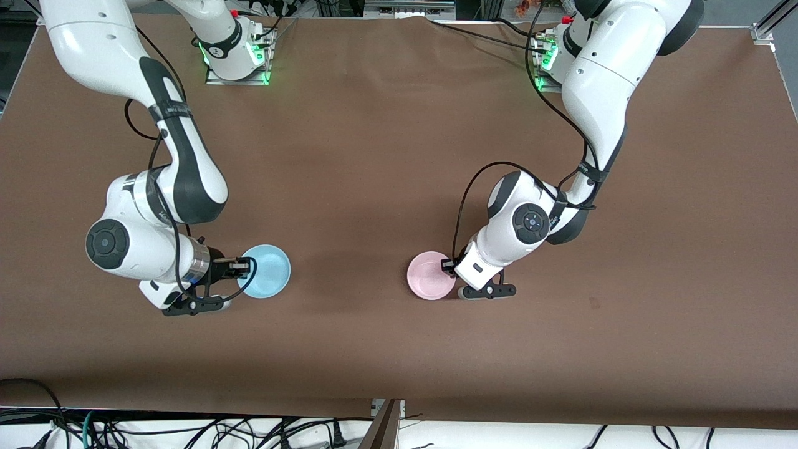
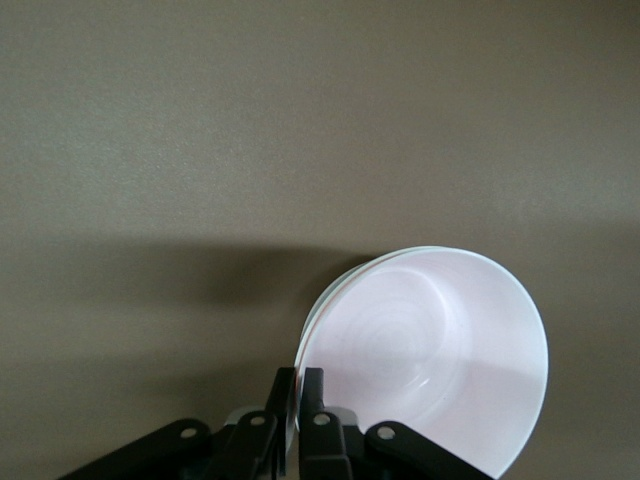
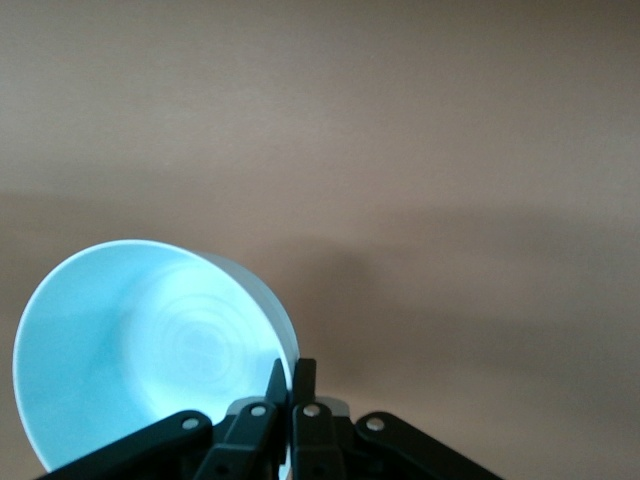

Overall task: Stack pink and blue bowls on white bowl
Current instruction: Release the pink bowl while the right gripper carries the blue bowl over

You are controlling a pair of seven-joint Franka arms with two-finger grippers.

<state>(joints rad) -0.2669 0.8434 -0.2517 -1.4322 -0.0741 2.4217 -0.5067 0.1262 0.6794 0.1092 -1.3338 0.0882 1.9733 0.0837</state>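
Along the lowest edge of the front view, loose cables (image 1: 187,430) are seen below the brown table (image 1: 374,156). Higher up, in the lower middle of the frame, the pink bowl (image 1: 430,275) is being let go at its rim by the left gripper (image 1: 446,265), whose fingers (image 2: 312,400) are just starting to open around it. A second pale rim (image 2: 335,285) is seen just under the pink one in the left wrist view. This may be the white bowl nested beneath, though it cannot be confirmed from the front view. Level with it, toward the right arm's end of the table, the blue bowl (image 1: 265,271) is pinched at its rim by the closed right gripper (image 1: 244,267). Whether either bowl is lifted off the table cannot be told. The thin rim hold is judged the main risk: a bowl could be tilted, swung or dropped in transit, and the lower bowl could be dragged along with the pink one. A collision of the two arms is also possible if the blue bowl is carried over while the left gripper is at the stack. Bare table lies between the bowls, so nothing blocks the path. At the top of the frame the arm bases (image 1: 237,59) are mounted.
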